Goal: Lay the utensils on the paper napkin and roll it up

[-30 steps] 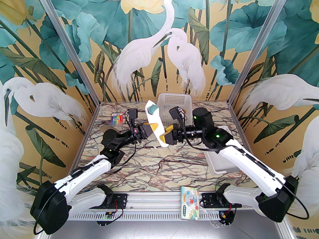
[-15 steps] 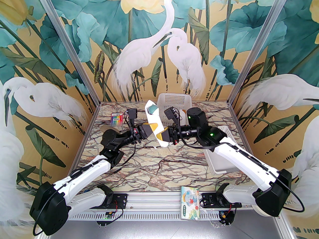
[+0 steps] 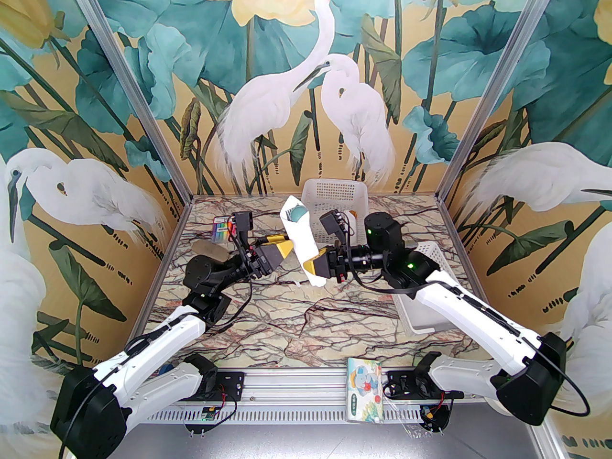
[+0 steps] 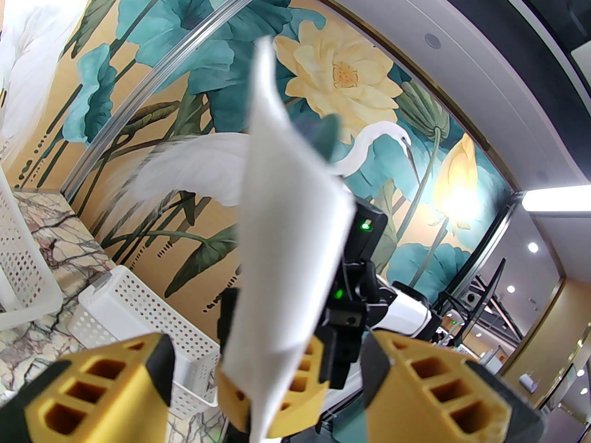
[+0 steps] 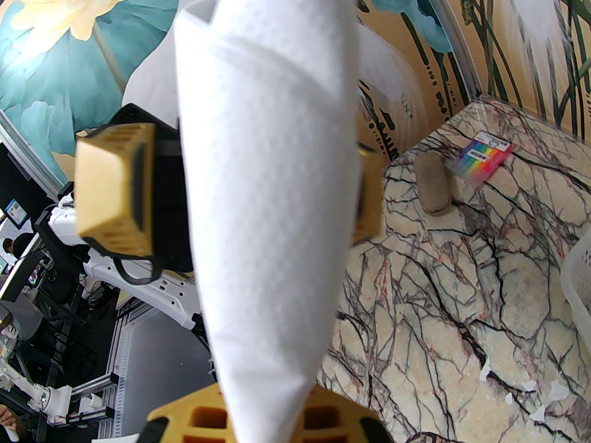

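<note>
Left gripper [image 3: 282, 245] opens, backs off. We see right gripper [image 3: 313, 268] pinching the rolled paper napkin [image 3: 300, 239], spoon [image 3: 297, 213] showing, over open table [image 3: 287, 318].

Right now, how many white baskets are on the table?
2. Back basket sits farthest back, behind the rolled napkin. Right basket is on the right side, partly under the right arm. The arms may hide others.
</note>
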Tool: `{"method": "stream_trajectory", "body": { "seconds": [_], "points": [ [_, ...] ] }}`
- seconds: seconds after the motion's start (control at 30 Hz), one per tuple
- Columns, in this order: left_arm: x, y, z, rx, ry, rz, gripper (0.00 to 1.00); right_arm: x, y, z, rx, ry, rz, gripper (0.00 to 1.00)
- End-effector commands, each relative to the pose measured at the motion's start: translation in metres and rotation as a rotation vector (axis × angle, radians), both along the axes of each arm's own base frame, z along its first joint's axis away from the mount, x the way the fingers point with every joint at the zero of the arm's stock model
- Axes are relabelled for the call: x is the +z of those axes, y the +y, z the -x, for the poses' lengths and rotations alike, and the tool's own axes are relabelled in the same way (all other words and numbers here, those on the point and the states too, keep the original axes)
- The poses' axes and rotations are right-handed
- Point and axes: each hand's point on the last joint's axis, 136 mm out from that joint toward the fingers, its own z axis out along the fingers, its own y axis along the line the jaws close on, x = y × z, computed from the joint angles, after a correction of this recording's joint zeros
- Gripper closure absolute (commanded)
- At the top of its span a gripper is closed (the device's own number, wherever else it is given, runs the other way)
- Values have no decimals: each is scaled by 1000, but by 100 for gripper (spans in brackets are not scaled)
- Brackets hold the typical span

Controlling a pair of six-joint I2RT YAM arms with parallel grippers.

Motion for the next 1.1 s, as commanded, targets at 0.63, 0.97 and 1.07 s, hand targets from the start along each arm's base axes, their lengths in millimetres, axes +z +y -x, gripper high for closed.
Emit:
{"method": "stream_trajectory", "body": {
  "seconds": [0.63, 0.97, 1.07],
  "points": [
    [25, -21, 30, -234, -86, 108, 38, -11, 16, -9, -34, 32, -10, 100],
    [34, -18, 41, -250, -121, 93, 52, -14, -10, -27, -137, 63, -11, 100],
    [34, -18, 40, -240, -120, 86, 55, -15, -15, -27, -149, 62, -6, 100]
  ]
}}
